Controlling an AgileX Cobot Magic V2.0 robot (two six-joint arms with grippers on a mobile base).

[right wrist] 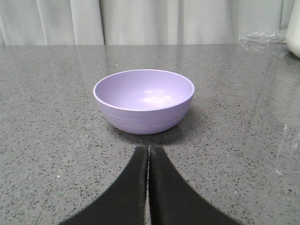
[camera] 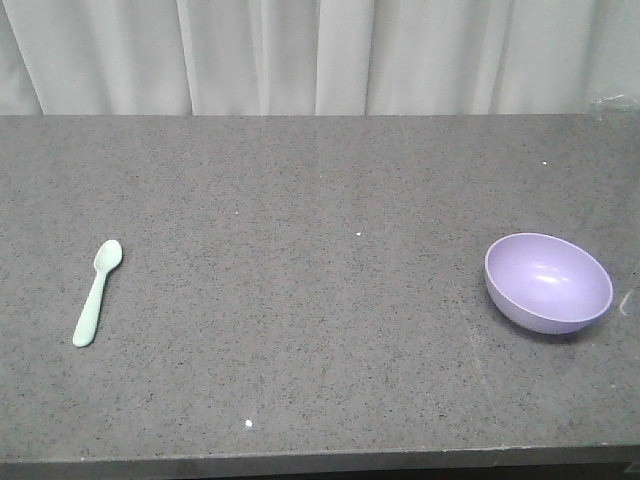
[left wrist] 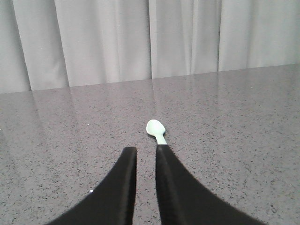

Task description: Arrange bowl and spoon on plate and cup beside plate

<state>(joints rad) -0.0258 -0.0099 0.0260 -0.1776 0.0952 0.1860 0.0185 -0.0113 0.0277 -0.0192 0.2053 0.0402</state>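
Closest in, the left arm's fingers [left wrist: 133, 157] fill the bottom of the left wrist view. They are two black prongs with a narrow gap between the tips and nothing in it, and their roots run off the lower edge. The right-hand prong covers most of the spoon [left wrist: 156, 127], so from there only the oval head and a stub of neck show just past its tip. The right arm's fingers [right wrist: 152, 157] are pressed flat together with only a thin seam between them, gripping nothing, and they too are cut off at the bottom.

From the front the spoon is seen whole, lying flat on the grey speckled desk [camera: 320, 330] toward its left side, well apart from the bowl [camera: 548, 283]. Its long axis runs near to far and leans a little right, with the handle end toward the front edge and the head pointing at the back. I cannot tell whether its hollow faces up.

The bowl stands upright on the desk's right side, mouth up, with only a glint of light inside. In the right wrist view it sits just beyond the closed fingertips without touching them.

Farther back on the right lies some crumpled clear plastic wrap [right wrist: 260, 38]. Beside it is a white object [right wrist: 294, 28] sliced by the frame edge, too little of it showing to name. A pale curtain [camera: 320, 55] hangs in folds behind.
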